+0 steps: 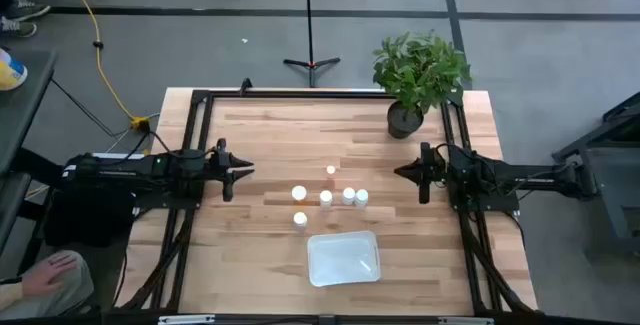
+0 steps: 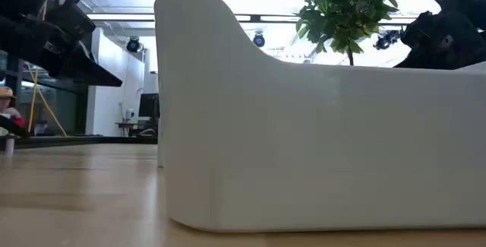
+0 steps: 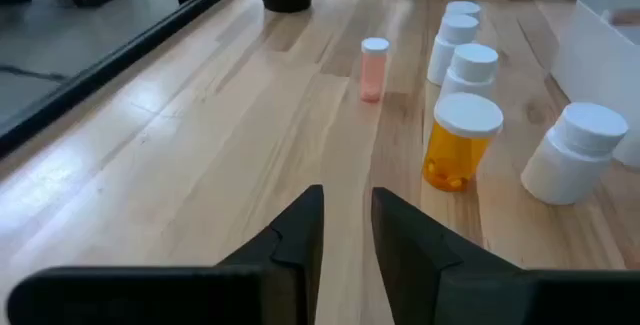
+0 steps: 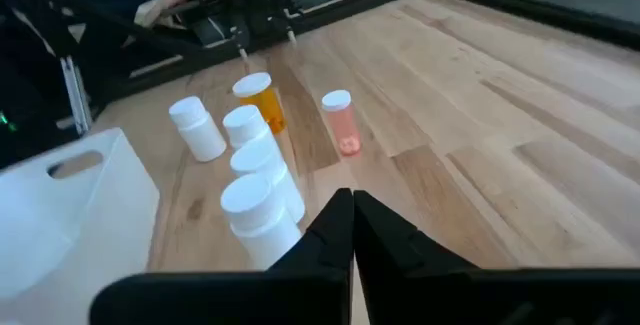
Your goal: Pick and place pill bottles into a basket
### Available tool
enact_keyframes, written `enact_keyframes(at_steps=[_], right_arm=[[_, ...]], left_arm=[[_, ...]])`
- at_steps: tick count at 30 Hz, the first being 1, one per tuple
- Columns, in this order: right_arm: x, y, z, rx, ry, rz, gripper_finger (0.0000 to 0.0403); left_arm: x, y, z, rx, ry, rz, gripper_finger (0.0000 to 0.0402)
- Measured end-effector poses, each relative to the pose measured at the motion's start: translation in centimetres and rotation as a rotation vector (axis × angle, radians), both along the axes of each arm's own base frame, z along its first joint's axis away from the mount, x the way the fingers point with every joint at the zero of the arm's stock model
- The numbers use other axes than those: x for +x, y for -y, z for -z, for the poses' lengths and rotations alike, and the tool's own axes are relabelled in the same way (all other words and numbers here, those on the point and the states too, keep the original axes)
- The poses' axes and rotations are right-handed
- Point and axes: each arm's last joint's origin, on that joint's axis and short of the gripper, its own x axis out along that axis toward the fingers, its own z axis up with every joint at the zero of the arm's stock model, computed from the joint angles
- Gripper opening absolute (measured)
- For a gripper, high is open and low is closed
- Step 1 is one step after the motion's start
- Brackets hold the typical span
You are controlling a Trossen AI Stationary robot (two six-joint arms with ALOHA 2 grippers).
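Six small pill bottles stand upright on their bases in a cluster at mid-table: three white-capped ones in a row (image 1: pixel 348 196), one orange (image 1: pixel 299 193), one pinkish (image 1: pixel 330 171) and one white (image 1: pixel 300 219). The translucent white tray (image 1: pixel 343 258) lies flat near the table's near edge, just this side of the cluster. My left gripper (image 1: pixel 245 172) hovers left of the cluster, empty, with a narrow gap between its fingers (image 3: pixel 347 227). My right gripper (image 1: pixel 400 172) hovers right of the cluster, shut and empty (image 4: pixel 352 215). The orange bottle (image 3: pixel 462 145) and the pinkish bottle (image 3: pixel 374 65) show ahead of the left fingers.
A potted plant in a black pot (image 1: pixel 405 117) stands at the table's far right. A black frame (image 1: pixel 300 95) runs along the table's edges. The tray's wall (image 2: pixel 304 125) fills the low view. A person's hand (image 1: pixel 50 270) rests off the table's near left.
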Motion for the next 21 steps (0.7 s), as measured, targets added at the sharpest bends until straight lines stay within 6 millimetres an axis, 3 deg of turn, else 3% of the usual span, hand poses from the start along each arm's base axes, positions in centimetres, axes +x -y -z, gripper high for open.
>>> enact_keyframes(at_steps=[17,21], right_arm=[[0.1,0.0,-0.2,-0.058,0.020,-0.018,0.0000],[0.2,0.0,-1.4,-0.067,0.056,-0.023,0.0000]], left_arm=[[0.3,0.0,-1.0,0.005,0.107,0.002,0.0124],[0.3,0.0,-1.7,0.006,0.124,0.002,0.0124]])
